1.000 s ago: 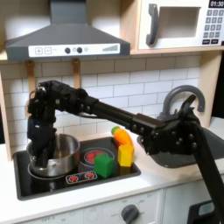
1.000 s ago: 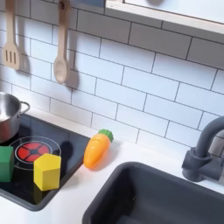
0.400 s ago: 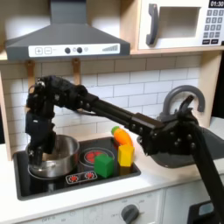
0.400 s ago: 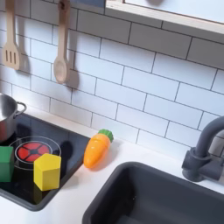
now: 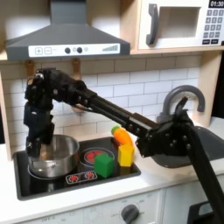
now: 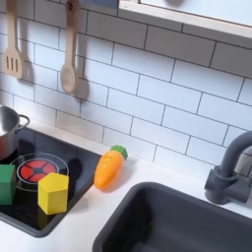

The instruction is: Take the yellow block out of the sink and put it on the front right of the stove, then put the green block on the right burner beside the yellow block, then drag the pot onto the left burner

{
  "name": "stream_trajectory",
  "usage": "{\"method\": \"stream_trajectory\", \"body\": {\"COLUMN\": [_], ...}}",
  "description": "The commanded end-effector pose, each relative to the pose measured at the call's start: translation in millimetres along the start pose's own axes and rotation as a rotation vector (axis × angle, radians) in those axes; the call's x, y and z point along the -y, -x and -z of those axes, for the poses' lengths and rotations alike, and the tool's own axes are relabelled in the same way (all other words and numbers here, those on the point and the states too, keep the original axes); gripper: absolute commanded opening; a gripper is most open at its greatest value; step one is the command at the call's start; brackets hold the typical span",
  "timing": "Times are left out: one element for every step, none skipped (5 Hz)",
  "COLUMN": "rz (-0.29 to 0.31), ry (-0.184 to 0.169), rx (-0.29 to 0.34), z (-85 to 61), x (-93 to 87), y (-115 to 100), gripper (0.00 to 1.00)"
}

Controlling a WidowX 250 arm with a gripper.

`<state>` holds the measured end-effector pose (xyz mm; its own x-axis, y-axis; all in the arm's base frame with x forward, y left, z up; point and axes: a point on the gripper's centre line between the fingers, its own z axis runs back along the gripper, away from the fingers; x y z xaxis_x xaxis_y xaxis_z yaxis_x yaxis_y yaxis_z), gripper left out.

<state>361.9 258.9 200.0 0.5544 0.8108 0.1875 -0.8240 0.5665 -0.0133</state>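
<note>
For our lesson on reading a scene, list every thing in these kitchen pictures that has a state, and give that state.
Shiny round steel pot: upright, lidless, on the stove's left burner.
Small yellow block: upright at the black stove's front corner.
Small green block: in front of the right burner, beside the yellow block.
Orange carrot toy: lying on the counter.
Pincer: over the pot's rim; grip unclear.

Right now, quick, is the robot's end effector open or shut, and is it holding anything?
End effector: over the pot; too dark and small to tell if it is open or shut, or gripping anything.
</note>
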Motion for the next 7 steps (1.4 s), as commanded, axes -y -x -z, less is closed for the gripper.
{"method": "stream_trajectory", "body": {"rz": [0.085,0.167,0.203,0.240,0.262,0.294,0.335], "ry": [0.016,0.008,0.041,0.047,0.051,0.046,0.050], "rx": [-0.022,-0.032,-0.031,-0.049,-0.057,-0.059,-0.058], "z": [-3.2,1.9,-14.4,-18.8,-22.3,-24.7,-25.8], "x": [16.0,29.4,34.0,34.0,27.7,19.9,16.5], "y": [14.2,30.3,47.1,57.4,66.1,77.3,90.9], "gripper": [1.00,1.00,1.00,1.00,1.00,1.00,1.00]}}
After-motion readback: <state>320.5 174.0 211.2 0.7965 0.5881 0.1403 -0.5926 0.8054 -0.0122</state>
